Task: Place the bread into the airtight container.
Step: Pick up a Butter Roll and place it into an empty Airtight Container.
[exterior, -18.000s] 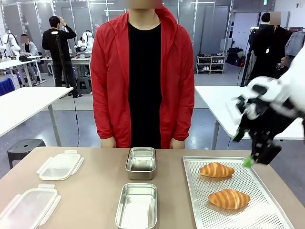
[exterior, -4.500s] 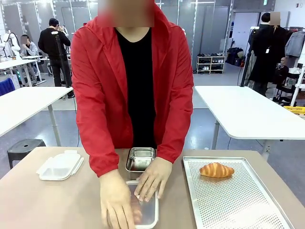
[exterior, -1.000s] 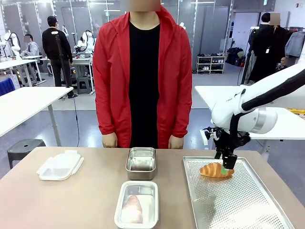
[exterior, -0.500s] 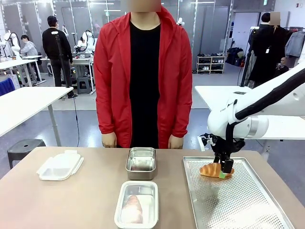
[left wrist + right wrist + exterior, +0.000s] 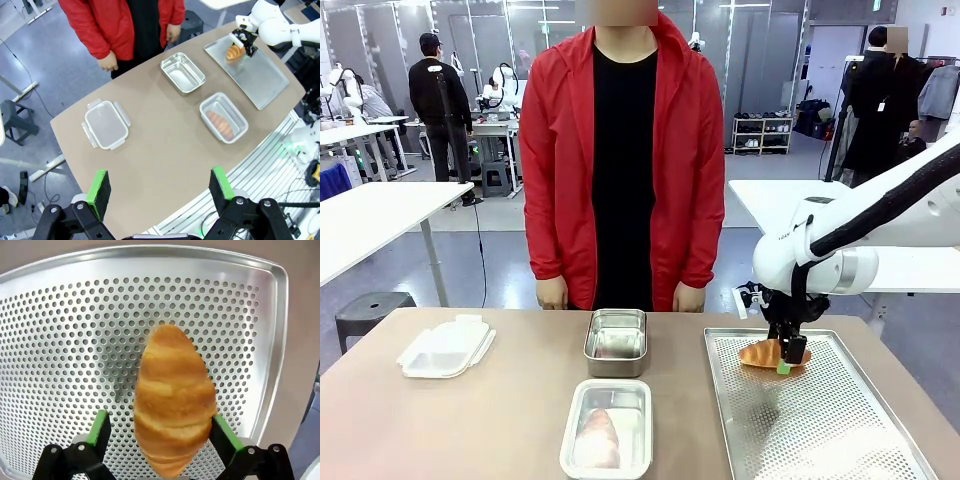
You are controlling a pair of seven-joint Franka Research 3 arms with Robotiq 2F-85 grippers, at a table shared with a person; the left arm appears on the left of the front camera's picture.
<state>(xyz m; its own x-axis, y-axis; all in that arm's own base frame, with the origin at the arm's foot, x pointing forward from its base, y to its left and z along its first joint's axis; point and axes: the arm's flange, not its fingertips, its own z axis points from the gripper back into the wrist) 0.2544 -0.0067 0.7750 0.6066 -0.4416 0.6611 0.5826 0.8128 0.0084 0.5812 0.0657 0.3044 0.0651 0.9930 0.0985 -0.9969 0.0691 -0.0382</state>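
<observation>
Field notes, bread pick.

- Table [image 5: 470, 420]: shared, tan top. A person stands at the far side with hands down and clear of the work.
- Tray [image 5: 840, 430]: perforated metal, right side of the table. It is bare except for the bread.
- Near container [image 5: 642, 398]: steel, middle of the table, near edge. A loaf [image 5: 598, 438] lies inside it.
- Far container [image 5: 616, 340]: steel, just beyond the near one, and it looks empty. We take it as the likely target.
- Lid [image 5: 445, 347]: clear plastic, far left, lying flat.
- Bread [image 5: 172, 400]: a croissant at the far end of the tray, left of the tray's middle, lying flat.
  - We judge it light, soft and flaky, with a crisp shell that will dent or shed under a hard pinch.
  - The tapered ends look weak. The thick ridged middle is the best place to take hold, squeezing across its width gently.
  - The browned crust should not be slippery against the pads.
- Right gripper [image 5: 788, 358]: down over the bread with jaws spread wide. Its green pads [image 5: 102, 422] straddle the right half of the bread and are not clamped on it. One pad stands apart from the crust and the other is very close to it.
- Left gripper [image 5: 159, 182]: high above the near side of the table, jaws wide, holding nothing.
</observation>
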